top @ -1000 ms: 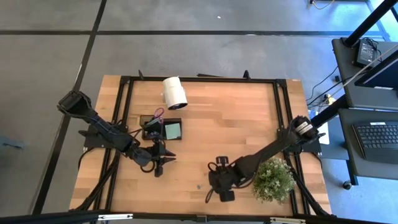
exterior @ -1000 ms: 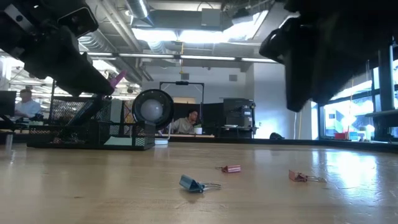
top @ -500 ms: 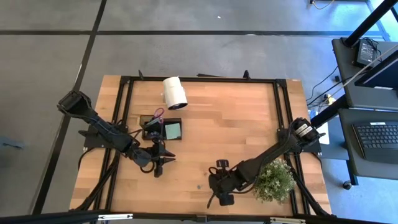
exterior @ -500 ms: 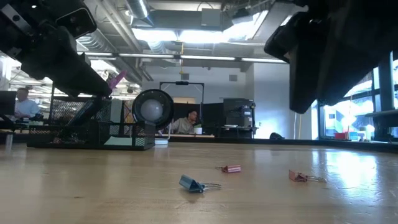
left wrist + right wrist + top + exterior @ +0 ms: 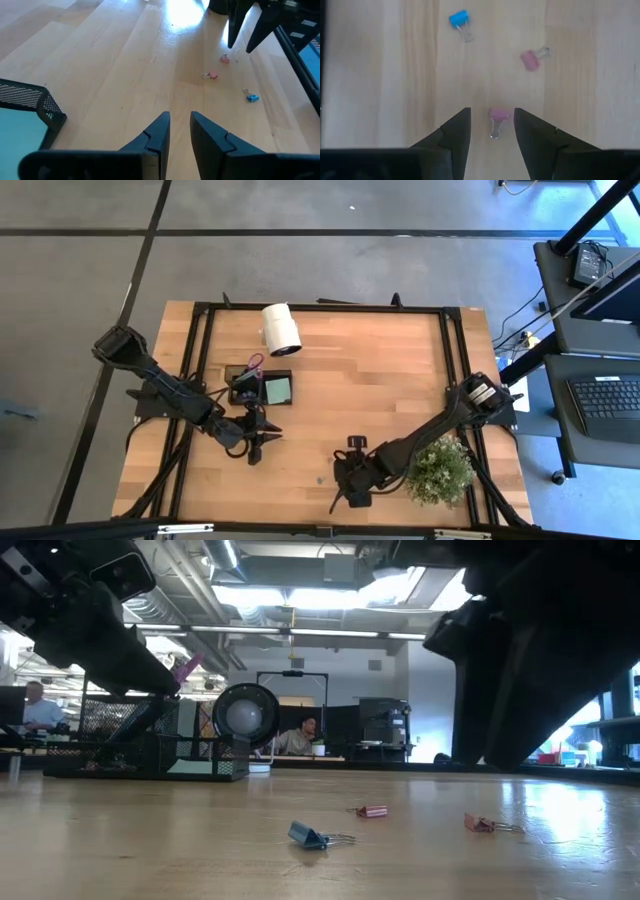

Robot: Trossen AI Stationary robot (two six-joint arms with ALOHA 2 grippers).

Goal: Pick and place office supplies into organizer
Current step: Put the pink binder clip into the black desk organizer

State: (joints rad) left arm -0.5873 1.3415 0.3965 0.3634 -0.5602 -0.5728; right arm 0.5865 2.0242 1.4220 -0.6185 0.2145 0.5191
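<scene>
Straddling a pink binder clip [image 5: 498, 118], right jaws gape; left jaws stand slightly apart, empty.

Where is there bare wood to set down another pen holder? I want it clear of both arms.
Bare wood spans the table's middle and far right, between the white roll, the organizer and the plant. It is crowded near the front: the left gripper hangs beside the organizer, and the right gripper is over three binder clips.

Left claw [image 5: 179, 131] slightly parted over bare wood; organizer [image 5: 30, 102] corner near; three clips [image 5: 212, 75] beyond.
</scene>
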